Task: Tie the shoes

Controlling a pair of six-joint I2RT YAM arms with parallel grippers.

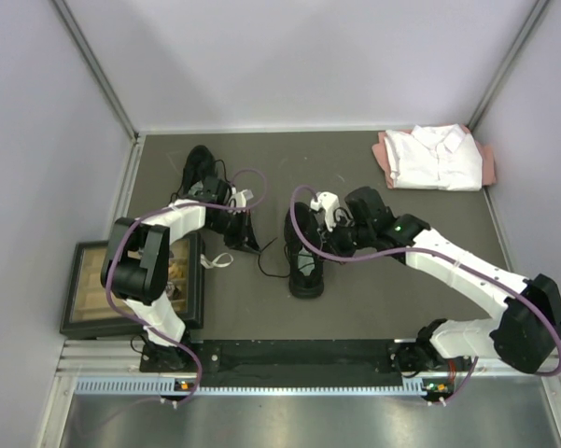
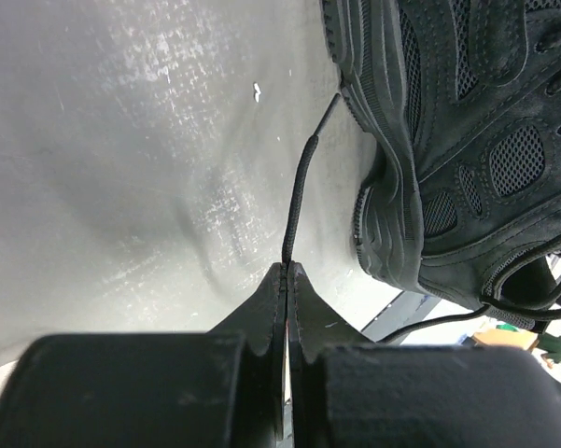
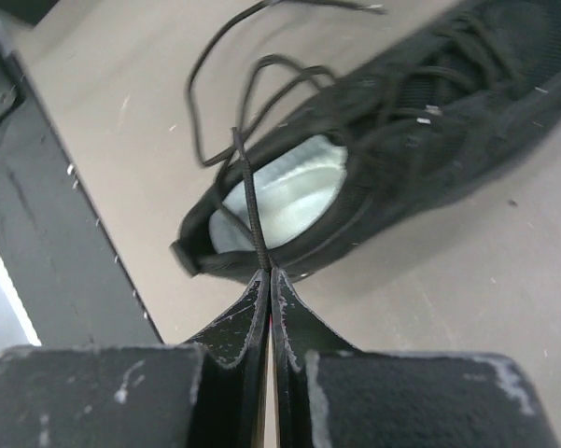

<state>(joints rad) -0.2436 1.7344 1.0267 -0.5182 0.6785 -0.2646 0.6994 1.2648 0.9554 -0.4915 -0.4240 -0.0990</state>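
Observation:
Two black shoes lie on the grey mat. One shoe (image 1: pixel 202 168) lies slanted at the back left, partly under my left gripper (image 1: pixel 235 207). The other shoe (image 1: pixel 305 257) lies in the middle and shows its pale grey insole (image 3: pixel 285 191). In the left wrist view my left gripper (image 2: pixel 287 266) is shut on a thin black lace (image 2: pixel 299 187), whose free tip ends beside the sole of the shoe (image 2: pixel 467 140). My right gripper (image 3: pixel 266 273) is shut on a lace (image 3: pixel 250 201) just above the heel opening of the middle shoe (image 3: pixel 420 121). More lace loops lie loose beside it.
A folded white shirt (image 1: pixel 434 157) lies at the back right corner. A dark-framed tray (image 1: pixel 103 289) sits on the mat's front left corner beside the left arm. Pale walls close in the back and sides. A metal rail (image 1: pixel 289 359) runs along the near edge.

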